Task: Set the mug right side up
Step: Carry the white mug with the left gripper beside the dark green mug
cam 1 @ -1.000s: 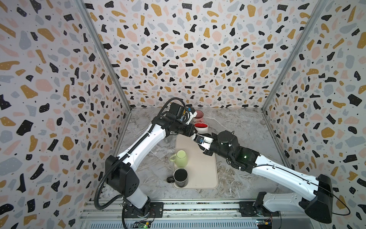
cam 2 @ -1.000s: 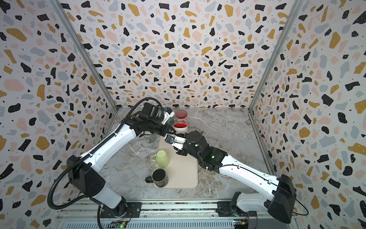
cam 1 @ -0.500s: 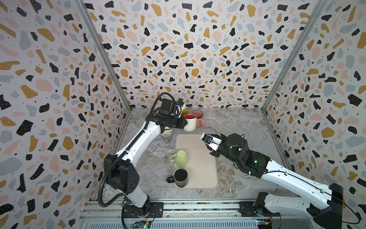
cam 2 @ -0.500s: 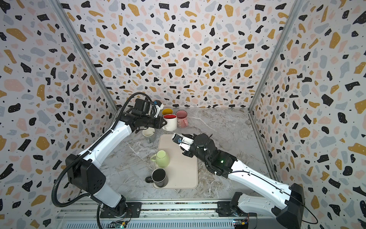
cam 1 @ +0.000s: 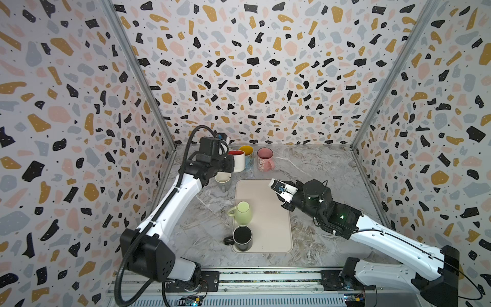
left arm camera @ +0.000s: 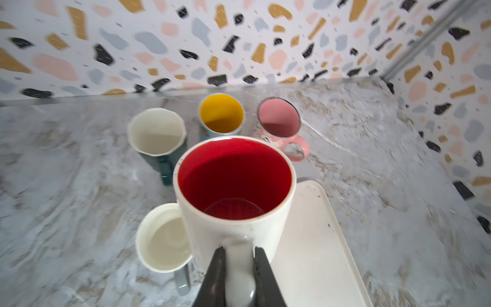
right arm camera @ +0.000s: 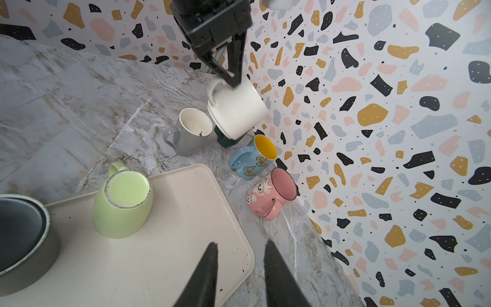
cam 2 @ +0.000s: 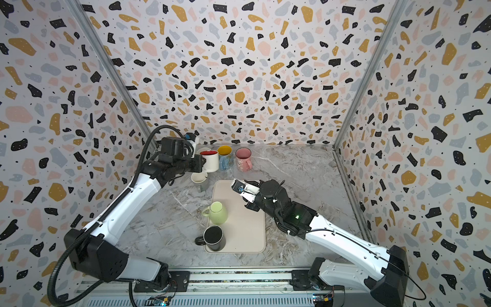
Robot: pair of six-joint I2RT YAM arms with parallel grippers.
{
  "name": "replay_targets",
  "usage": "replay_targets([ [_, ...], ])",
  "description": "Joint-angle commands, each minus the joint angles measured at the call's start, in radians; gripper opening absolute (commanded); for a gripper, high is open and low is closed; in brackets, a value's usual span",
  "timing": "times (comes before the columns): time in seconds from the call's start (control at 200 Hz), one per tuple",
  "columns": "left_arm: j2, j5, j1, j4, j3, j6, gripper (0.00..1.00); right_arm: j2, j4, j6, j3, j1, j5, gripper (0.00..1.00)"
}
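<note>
Pinching the handle of the white mug (left arm camera: 268, 228) from both sides, your left gripper (left arm camera: 240, 268) holds it upright, mouth up, red inside showing. In both top views the mug is at the back left of the marble table (cam 1: 318, 170), off the tray (cam 1: 268, 212), just beside the blue butterfly mug (cam 1: 248, 162). From the right wrist view it looks lifted clear of the surface, hanging over the dark green mug (left arm camera: 156, 133) (only a corner of that one shows below it there). The grey mug (cam 1: 223, 180) stands upright just in front, by the tray's far left corner; the pink mug (cam 1: 265, 159) stands upright next along the back row. Your right gripper (right arm camera: 240, 268) hovers over the tray's right edge toward its far end, fingers spread, plain gap, nothing between them. On the tray: the pale green mug (cam 1: 242, 212) bottom up, handle toward your left arm; the black mug (cam 1: 242, 238) at the near left corner, handle overhanging the edge. You cannot tell from these views whether the black one is mouth up.
</note>
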Motion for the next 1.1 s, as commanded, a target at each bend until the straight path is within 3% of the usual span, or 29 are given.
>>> replay_targets([
  [0.0,-0.088,-0.079,0.048,0.19,-0.04,-0.009,0.0,0.006,0.018,0.007,0.003,-0.005,-0.009,0.32],
  [0.471,-0.101,-0.174,0.175,0.496,-0.284,-0.055,0.0,0.052,0.022,-0.013,0.033,-0.014,-0.014,0.3],
  [1.091,0.047,-0.255,0.218,0.89,-0.409,-0.056,0.0,0.122,0.011,0.009,0.07,-0.046,-0.017,0.29],
])
